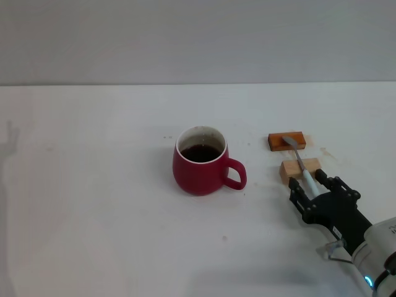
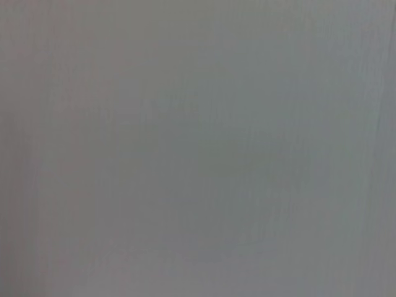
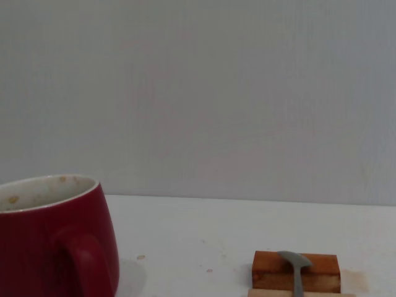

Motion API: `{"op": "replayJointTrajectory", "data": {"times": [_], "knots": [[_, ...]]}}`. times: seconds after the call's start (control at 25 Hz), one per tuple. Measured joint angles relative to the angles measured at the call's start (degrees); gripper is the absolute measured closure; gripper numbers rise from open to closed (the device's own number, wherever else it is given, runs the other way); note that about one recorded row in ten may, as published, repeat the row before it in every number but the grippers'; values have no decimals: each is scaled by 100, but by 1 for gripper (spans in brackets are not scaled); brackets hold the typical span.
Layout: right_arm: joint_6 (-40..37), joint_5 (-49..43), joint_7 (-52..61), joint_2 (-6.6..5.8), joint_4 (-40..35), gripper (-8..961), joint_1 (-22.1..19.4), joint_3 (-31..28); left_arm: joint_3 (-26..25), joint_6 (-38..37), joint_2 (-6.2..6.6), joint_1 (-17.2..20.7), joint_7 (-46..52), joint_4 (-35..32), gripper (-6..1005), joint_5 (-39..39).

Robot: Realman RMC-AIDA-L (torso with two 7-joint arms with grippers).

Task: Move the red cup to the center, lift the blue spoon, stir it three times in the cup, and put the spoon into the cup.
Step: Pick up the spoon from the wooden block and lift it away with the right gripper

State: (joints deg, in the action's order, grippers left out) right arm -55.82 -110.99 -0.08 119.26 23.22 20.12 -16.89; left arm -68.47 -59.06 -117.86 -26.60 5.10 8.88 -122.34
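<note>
While the red cup [image 1: 199, 162] stands centered, the right end effector [image 1: 307, 187] brackets the blue spoon [image 1: 301, 164], grip unclear.

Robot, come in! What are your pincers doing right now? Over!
Right pincer at blue spoon handle, grip unclear. Spoon rests across two wooden blocks. Red cup centered. Left pincer unseen.

right pincer [image 1: 311, 189]: showing black, angular, ribbed fingers | wrist: showing a glossy white shell | light: glowing small and blue near the picture's lower edge
</note>
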Motion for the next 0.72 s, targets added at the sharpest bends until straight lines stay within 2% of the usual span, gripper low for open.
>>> {"op": "replayJointTrajectory", "data": {"times": [0.04,0.24,0.72], "knots": [[1,0,0,0,-4,261,6,1,0,0,0,-9,0,0,147,0],[1,-6,-3,0,-11,461,6,-16,0,0,0,-16,0,0,147,0],[-15,-25,-54,14,26,470,-32,1,0,1,1,9,0,0,147,0]]}}
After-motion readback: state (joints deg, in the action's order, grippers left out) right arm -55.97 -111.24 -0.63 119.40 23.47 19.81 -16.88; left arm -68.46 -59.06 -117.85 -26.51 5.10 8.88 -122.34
